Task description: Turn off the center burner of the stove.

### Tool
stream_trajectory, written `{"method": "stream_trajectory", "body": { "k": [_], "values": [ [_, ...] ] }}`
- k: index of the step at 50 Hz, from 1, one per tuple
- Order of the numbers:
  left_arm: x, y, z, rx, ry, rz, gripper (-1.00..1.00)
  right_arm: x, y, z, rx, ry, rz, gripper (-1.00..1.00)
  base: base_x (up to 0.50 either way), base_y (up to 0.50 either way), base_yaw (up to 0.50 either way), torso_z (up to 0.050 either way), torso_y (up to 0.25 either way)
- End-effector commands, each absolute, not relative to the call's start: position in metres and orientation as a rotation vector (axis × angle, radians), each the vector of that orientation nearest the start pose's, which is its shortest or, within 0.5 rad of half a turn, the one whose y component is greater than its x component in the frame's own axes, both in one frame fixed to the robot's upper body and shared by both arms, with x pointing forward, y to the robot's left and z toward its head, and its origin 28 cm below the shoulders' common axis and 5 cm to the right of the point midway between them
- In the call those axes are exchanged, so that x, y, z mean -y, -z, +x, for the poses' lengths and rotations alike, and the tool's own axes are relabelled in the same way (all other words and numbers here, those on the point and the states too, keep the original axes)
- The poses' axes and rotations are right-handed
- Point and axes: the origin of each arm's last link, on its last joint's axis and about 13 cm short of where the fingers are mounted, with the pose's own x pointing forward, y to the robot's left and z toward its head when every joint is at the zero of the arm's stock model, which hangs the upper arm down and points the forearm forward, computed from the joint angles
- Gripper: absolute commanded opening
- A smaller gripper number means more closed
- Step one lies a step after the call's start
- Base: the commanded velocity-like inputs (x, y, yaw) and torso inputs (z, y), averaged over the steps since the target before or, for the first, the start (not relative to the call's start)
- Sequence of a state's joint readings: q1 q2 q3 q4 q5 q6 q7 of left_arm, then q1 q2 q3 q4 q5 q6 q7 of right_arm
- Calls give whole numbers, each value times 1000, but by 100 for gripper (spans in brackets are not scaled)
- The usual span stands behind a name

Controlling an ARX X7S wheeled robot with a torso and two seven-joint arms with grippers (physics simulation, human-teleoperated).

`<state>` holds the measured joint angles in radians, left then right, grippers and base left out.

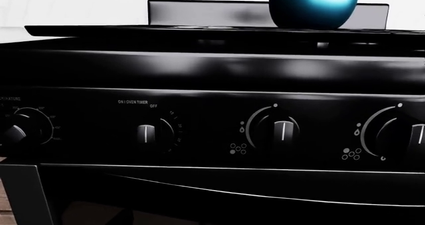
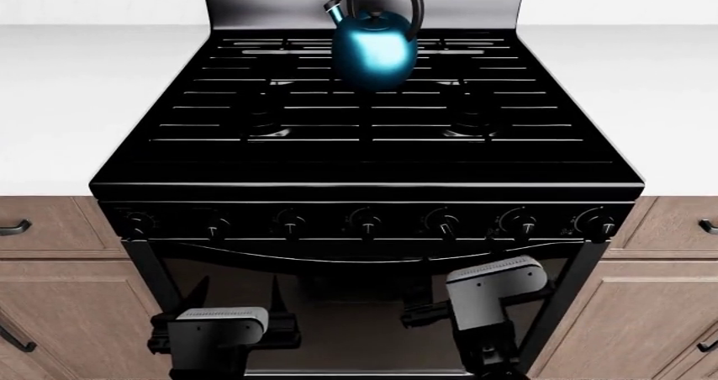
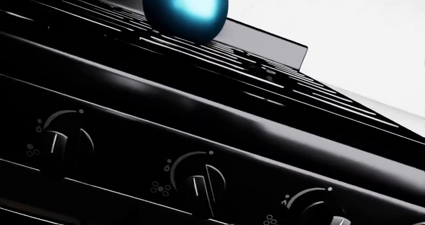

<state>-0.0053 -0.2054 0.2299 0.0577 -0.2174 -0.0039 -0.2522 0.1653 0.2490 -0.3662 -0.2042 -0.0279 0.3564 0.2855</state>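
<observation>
Nearest, the left pincer [image 2: 213, 334] and right pincer [image 2: 443, 313] hung before the oven door; whether either was apart was unclear. Beyond, the stove [image 2: 371, 199] showed seven knobs [image 2: 366, 222]. The center burner [image 2: 371, 102] lay mid-cooktop, by a blue kettle [image 2: 376, 52].

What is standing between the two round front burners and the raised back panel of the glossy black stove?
A shiny blue kettle on the black grate bars, seen in the head view.

My view: stove [image 2: 371, 157] in glossy black enamel with smooth knobs [image 1: 283, 132]; kettle [image 2: 376, 50] of shiny blue metal; cabinets [image 2: 62, 262] of matt grained wood; countertop [image 2: 79, 94] smooth white.
</observation>
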Motion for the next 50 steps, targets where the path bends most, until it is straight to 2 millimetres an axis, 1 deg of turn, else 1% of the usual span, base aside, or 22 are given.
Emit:
{"method": "stream_trajectory", "body": {
  "k": [1,6,14,26,50],
  "values": [
    [-205,-23,206,12,-15,-22,100,88,-67,236,27,-38,-403,100,0,0,0,0,0],
    [-205,-23,206,14,-16,-22,100,88,-63,238,-16,-31,-488,100,0,0,0,0,0],
    [-205,-22,207,13,-16,-21,100,90,-61,244,-35,-16,-535,100,0,0,0,0,0],
    [-205,-22,207,13,-19,-20,100,91,-62,253,-36,-5,-544,100,0,0,0,0,0],
    [-205,-22,207,12,-20,-19,100,91,-55,270,-67,-18,-560,100,0,0,0,0,0]
  ]
}}
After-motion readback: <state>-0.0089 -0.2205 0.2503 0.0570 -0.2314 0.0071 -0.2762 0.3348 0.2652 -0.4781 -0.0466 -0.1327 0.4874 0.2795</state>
